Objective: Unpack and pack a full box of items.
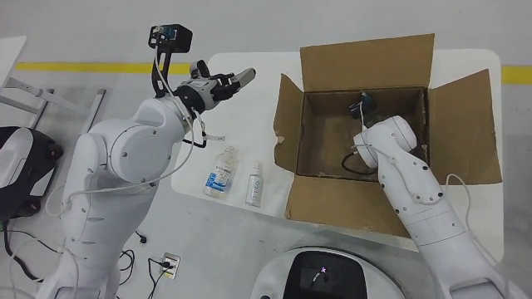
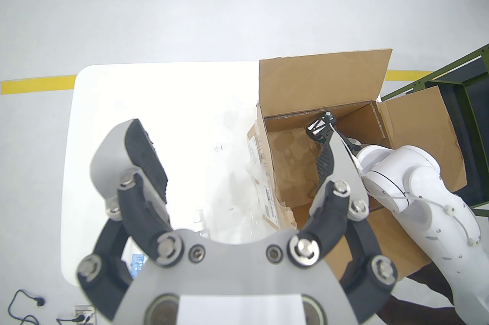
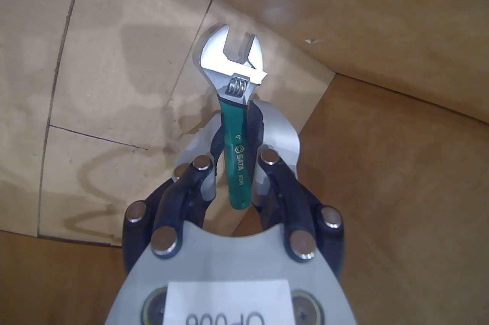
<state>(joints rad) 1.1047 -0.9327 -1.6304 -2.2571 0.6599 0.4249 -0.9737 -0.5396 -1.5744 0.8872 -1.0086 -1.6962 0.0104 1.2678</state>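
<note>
Inside the corrugated cardboard box (image 3: 382, 17), the right gripper (image 3: 237, 120) pinches a wrench (image 3: 241, 154) by its green rubbery handle, polished steel head free. Over the smooth white table (image 1: 249, 124) the left gripper (image 2: 229, 128) gapes wide. Two clear, probably plastic bottles (image 1: 220, 172) lie beside the box.

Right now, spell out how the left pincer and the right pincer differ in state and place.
The left pincer is open and empty; the right pincer is shut on the green handle of a wrench. The left pincer hangs over the white table, outside the cardboard box; the right pincer is down inside that box. Shared: both are the same silver-and-black build.
</note>
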